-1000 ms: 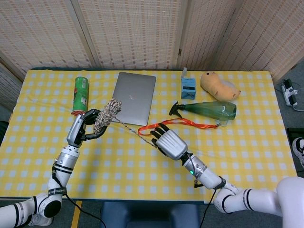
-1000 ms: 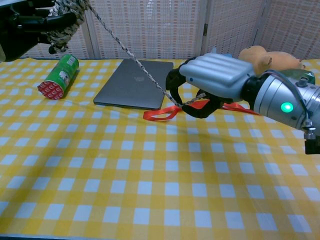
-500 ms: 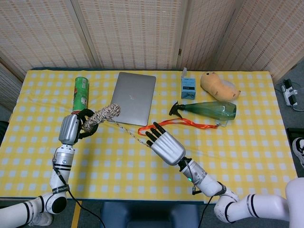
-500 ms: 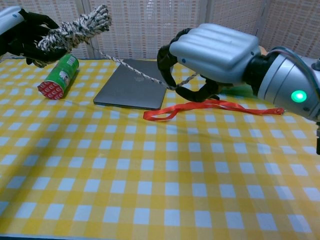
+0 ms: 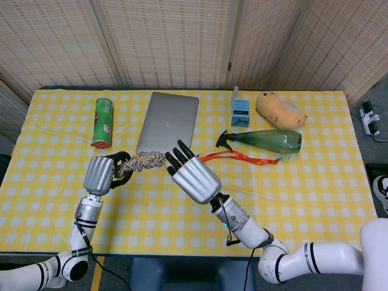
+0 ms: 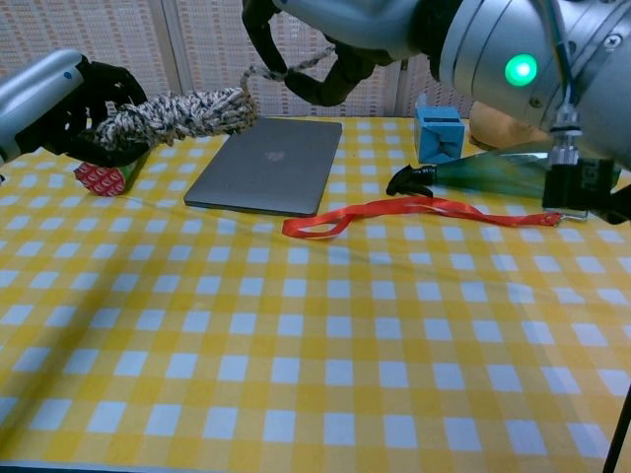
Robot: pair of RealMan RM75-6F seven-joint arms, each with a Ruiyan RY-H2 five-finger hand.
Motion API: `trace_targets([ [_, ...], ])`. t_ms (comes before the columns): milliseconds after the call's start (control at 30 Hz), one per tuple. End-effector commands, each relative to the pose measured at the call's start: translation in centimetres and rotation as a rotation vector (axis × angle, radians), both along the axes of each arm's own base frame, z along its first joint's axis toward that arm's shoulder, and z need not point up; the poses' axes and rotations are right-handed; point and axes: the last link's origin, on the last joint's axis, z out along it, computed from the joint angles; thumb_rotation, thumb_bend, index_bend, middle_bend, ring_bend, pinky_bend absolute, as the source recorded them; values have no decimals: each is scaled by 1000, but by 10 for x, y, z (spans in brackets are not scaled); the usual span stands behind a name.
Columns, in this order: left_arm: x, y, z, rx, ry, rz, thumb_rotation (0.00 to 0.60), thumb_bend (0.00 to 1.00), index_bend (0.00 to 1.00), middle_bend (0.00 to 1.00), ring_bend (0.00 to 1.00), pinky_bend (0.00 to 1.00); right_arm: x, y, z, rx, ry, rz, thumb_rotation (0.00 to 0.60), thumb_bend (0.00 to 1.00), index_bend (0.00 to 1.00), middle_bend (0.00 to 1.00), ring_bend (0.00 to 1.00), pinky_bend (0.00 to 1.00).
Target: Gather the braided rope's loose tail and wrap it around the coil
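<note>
Rope coil [image 6: 182, 111] up in air over desk [image 5: 303, 176], lying sideways, near front edge of laptop [image 5: 168, 120]. Your left robot hand [image 5: 101, 174] wrapped tight round coil's left end. Loose tail [image 6: 291, 67] short now, pinched in curled fingers of your right robot hand [image 5: 193, 178], just beside coil's right end.

Risks: tail slips from your pinch, wrap goes slack. Pull too hard, coil twists out of left robot hand. Red strap [image 5: 233, 157] well below right robot hand, unlikely to snag.

Silver closed laptop [image 5: 168, 122] lies just behind the raised hands; red ribbon lanyard [image 5: 237, 157] beside it. Open yellow checked tablecloth [image 6: 296, 394] toward the near edge.
</note>
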Motion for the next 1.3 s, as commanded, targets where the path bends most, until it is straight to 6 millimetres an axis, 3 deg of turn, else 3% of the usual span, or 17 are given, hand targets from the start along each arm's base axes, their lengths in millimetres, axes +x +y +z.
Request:
trace_targets([
  [33, 4, -7, -3, -17, -21, -22, 600, 776, 826, 770, 708, 801, 8, 0, -3, 16, 2, 5, 600, 515, 675, 274, 239, 166],
  [367, 8, -3, 8, -122, -264, 77, 600, 776, 828, 770, 710, 801, -6, 10, -7, 82, 46, 25, 600, 516, 679, 262, 225, 166],
  [533, 9, 5, 15, -141, -303, 124, 600, 776, 828, 770, 713, 801, -10, 19, -7, 121, 57, 49, 600, 517, 683, 253, 212, 160],
  [933, 34, -7, 1, -151, -254, 64, 600, 777, 828, 770, 709, 801, 32, 21, -18, 141, -14, 99, 600, 517, 683, 236, 206, 160],
  [1067, 41, -14, 0, -179, -275, -15, 600, 777, 828, 770, 708, 801, 45, 13, -15, 132, -66, 71, 600, 517, 684, 236, 205, 160],
  [1300, 40, -26, -4, -227, -282, -88, 600, 777, 828, 770, 703, 801, 46, -5, -10, 129, -124, 14, 600, 517, 684, 236, 212, 160],
])
